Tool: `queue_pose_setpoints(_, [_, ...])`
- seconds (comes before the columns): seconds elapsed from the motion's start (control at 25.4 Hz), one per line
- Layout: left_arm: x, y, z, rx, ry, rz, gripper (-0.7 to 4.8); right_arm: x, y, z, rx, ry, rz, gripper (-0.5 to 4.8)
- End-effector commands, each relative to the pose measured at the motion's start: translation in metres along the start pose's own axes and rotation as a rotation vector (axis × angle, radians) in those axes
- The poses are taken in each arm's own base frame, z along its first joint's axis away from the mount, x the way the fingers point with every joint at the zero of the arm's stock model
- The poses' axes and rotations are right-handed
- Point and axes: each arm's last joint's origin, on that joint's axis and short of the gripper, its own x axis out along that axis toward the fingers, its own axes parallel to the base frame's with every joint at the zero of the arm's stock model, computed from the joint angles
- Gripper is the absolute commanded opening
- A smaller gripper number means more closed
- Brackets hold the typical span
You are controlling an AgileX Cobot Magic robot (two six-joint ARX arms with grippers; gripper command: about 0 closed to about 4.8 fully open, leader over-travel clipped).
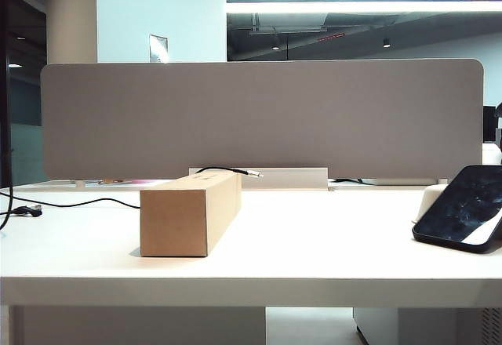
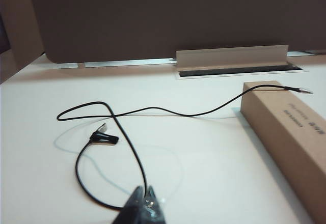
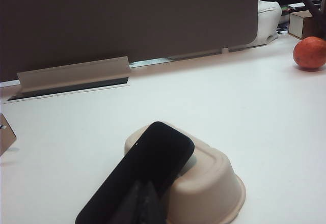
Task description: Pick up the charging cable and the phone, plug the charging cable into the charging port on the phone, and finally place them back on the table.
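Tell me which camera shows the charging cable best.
The left wrist view: the charging cable loops across the table to its silvery plug on the cardboard box. The exterior view shows only short stretches; the right wrist view shows none.

A wide grey fabric divider panel (image 1: pixel 259 118) stands in front of a pale blue wall (image 1: pixel 161 12). A long white ceiling light (image 1: pixel 361 6) glows above.
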Motion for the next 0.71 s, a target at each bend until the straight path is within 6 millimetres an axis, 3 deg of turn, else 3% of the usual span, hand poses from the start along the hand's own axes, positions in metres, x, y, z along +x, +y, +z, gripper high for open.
queue_pose_setpoints(0.04, [-0.001,0.0,0.01,-0.075,-0.058,-0.021,-0.06,-0.001,0.001,0.006,0.015,0.004,0.001,-0.06])
queue_pose_setpoints(0.43, [-0.005,0.0,0.05,-0.092,-0.14,-0.046,-0.06,-0.004,0.004,0.03,0.048,0.069,-0.009,-0.06])
queue_pose_setpoints(0.71, [0.008,0.003,0.087,-0.09,-0.132,-0.068,-0.06,0.008,0.009,0.055,0.089,0.185,0.004,-0.05])
